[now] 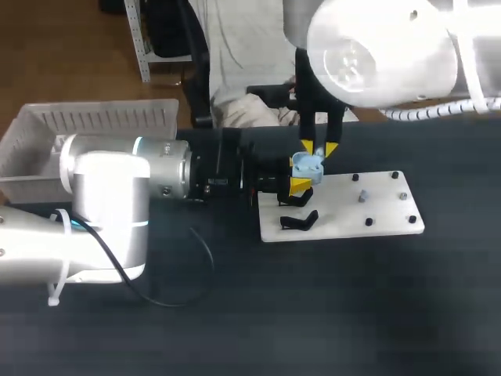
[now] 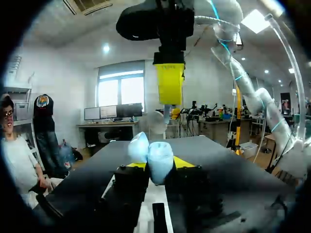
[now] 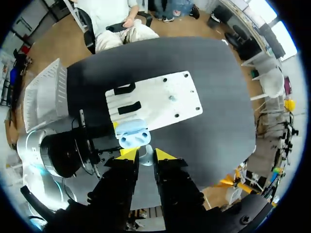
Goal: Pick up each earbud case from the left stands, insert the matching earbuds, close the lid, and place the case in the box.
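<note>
1. Case position: the light-blue earbud case [image 1: 308,165] is off the stands and held in the air over the far-left corner of the white board [image 1: 368,200], roughly 1 o'clock from the middle of the surface [image 1: 313,313]. Its lid stands open, showing as two rounded lobes.
2. My left end effector [image 2: 156,165] is clamped on the case, one yellow tip on each flank of the lower shell.
3. My right end effector [image 3: 145,155] hangs just at 12 o'clock of the case, fingers drawn close on a small pale earbud [image 2: 166,112]. I judge it gripped, though the piece is tiny.
4. Handling, as I judge it: the case is a light, rigid, glossy plastic shell, so it can slip or twist in the pads. The grip belongs on the body's flat sides, clear of the lid and hinge, as it is now. The hinge is the weak part.
5. The earbud looks lighter and smoother again. It should be pinched gently across its body and lowered straight into its pocket.
6. An empty black stand [image 1: 299,222] sits at 6 o'clock of the case. The white box [image 1: 94,117] waits at 10 o'clock on the surface.
7. Writing: I can make out no label, logo or print on the case, earbud or board.
</note>
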Motion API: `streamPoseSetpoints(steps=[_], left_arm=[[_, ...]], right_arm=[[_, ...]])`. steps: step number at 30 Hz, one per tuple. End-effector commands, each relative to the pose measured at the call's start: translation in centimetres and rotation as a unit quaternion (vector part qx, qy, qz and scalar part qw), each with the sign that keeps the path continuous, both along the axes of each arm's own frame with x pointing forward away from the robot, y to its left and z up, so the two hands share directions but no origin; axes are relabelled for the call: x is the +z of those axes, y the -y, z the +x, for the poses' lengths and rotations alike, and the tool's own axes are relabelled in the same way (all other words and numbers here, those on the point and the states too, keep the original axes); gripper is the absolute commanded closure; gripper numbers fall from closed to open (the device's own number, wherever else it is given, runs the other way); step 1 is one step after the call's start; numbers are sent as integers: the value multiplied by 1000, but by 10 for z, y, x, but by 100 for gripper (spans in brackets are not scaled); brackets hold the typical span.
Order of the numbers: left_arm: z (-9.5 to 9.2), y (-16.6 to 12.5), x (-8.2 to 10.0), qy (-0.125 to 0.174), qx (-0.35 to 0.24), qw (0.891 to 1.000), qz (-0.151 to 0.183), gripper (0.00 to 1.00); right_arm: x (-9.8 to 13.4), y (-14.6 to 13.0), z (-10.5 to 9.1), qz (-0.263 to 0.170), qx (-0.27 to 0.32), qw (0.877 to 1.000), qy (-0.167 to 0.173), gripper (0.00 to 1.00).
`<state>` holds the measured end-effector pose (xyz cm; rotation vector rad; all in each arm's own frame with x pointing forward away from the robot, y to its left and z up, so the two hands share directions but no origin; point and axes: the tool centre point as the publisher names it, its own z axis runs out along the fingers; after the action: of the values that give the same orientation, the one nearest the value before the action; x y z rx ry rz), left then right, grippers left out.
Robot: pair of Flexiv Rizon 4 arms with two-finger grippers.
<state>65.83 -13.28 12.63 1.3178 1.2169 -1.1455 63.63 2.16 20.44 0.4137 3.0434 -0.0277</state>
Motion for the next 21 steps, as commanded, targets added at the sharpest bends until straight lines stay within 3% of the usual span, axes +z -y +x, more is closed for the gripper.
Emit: streamPoseSetpoints(steps=[1, 21], left_arm=[[-2, 0, -1, 2, 5, 1000, -2, 100], [-2, 0, -1, 2, 5, 1000, -2, 100]], right_arm=[[-10, -2, 8, 18, -99, 994, -51, 100], [-10, -3, 6, 18, -107, 993, -46, 100]])
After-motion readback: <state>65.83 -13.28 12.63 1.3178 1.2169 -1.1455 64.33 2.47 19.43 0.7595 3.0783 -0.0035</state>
